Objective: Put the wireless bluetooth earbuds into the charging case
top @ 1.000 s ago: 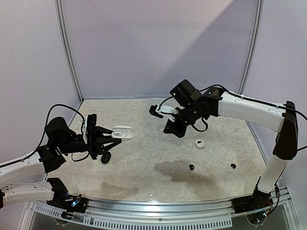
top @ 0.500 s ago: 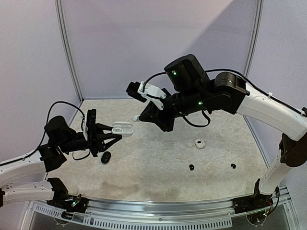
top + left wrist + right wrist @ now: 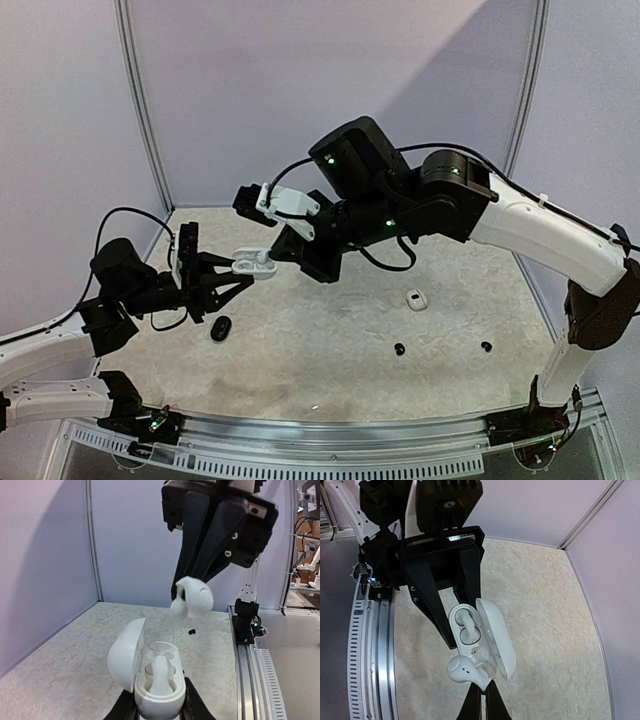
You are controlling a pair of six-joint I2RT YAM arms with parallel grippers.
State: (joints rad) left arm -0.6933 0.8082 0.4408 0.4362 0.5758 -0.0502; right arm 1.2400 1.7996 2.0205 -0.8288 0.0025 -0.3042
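Observation:
My left gripper (image 3: 228, 276) is shut on the base of a white charging case (image 3: 156, 682), which it holds above the table with the lid (image 3: 125, 652) swung open. One white earbud (image 3: 161, 672) sits in a socket of the case; the other socket is empty. My right gripper (image 3: 483, 694) is shut on the stem of a second white earbud (image 3: 464, 669). This earbud (image 3: 193, 595) hangs just above the case's empty socket, close to it but apart. In the top view the right gripper (image 3: 277, 250) meets the case (image 3: 253, 264) from the right.
A black case (image 3: 221, 328) lies on the table below the left gripper. A small white case (image 3: 415, 299) sits right of centre. Two black earbuds (image 3: 399, 348) (image 3: 486, 346) lie nearer the front. Purple walls enclose the back and sides.
The right arm has swung up and left from mid-table, carrying the white earbud to just over the open case. The left gripper has kept its hold on the case and shifted only slightly.

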